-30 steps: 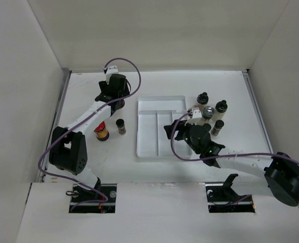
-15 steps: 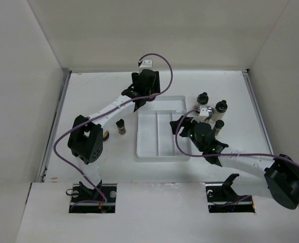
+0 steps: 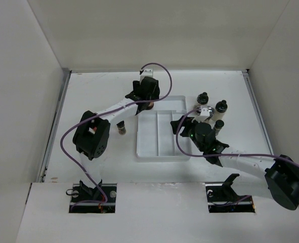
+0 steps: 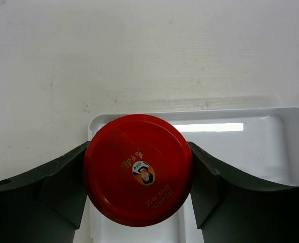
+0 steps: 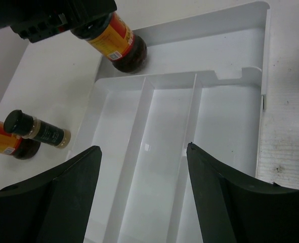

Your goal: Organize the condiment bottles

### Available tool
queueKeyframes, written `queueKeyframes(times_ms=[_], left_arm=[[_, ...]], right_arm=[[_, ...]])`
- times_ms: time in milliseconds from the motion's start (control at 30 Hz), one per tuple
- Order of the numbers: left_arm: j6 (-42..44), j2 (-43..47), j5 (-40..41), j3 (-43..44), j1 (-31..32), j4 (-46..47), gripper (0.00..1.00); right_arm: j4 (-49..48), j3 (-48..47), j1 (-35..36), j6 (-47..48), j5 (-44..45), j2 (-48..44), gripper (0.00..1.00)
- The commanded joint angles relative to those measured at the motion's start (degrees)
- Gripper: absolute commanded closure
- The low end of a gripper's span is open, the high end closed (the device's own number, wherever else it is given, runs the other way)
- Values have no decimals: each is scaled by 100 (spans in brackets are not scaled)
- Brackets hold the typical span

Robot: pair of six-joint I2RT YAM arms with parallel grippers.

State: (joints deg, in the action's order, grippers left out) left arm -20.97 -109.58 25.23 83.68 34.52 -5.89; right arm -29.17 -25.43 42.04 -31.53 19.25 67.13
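Note:
My left gripper (image 4: pixel 139 148) is shut on a red-capped bottle (image 4: pixel 137 169) with a yellow-dark label (image 5: pixel 118 41). It holds the bottle over the far left corner of the white tray (image 3: pixel 152 139); whether the base touches the tray floor I cannot tell. In the top view the left gripper (image 3: pixel 146 95) hides most of the bottle. My right gripper (image 5: pixel 143 147) stands open above the tray's long channels (image 5: pixel 164 152), holding nothing. A second red-capped bottle (image 5: pixel 5 144) and a black-capped shaker (image 3: pixel 121 126) stand left of the tray.
Right of the tray stands a cluster: a grey-capped bottle (image 3: pixel 208 110) and three black-capped shakers (image 3: pixel 203 98), (image 3: pixel 221 106), (image 3: pixel 219 125). My right gripper (image 3: pixel 184 124) is close to this cluster. White walls enclose the table on three sides.
My left arm has swung right from the left part of the table to the tray's far left corner. The right gripper has shifted a little to the right and stays open.

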Motion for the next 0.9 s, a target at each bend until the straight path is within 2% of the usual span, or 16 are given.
queueKeyframes(times_ms=[0, 200, 367, 567, 600, 667, 800, 867], left_arm=[[-82, 516, 192, -219, -29, 879, 47], [-188, 578, 166, -501, -55, 958, 38], [-118, 1007, 201, -721, 15, 1212, 16], [5, 2000, 692, -1142, 15, 1345, 11], [-3, 2219, 798, -1300, 6, 1336, 11], [-82, 2737, 1017, -1695, -46, 1214, 14], [-547, 3880, 1642, -2337, -292, -5, 16], [-802, 4443, 1739, -2601, -433, -673, 16]], right_arm=[[-318, -6, -43, -46, 35, -104, 25], [-318, -15, -34, -38, 35, -121, 23], [-318, -6, -43, -46, 35, -157, 19], [-318, -6, -16, -29, 27, -192, 18], [-318, -6, -16, -46, 18, -192, 19], [-318, -23, -16, -46, -26, -131, 29], [-274, -128, -16, -29, -131, 71, 63], [-212, -181, -16, -55, -175, 168, 67]])
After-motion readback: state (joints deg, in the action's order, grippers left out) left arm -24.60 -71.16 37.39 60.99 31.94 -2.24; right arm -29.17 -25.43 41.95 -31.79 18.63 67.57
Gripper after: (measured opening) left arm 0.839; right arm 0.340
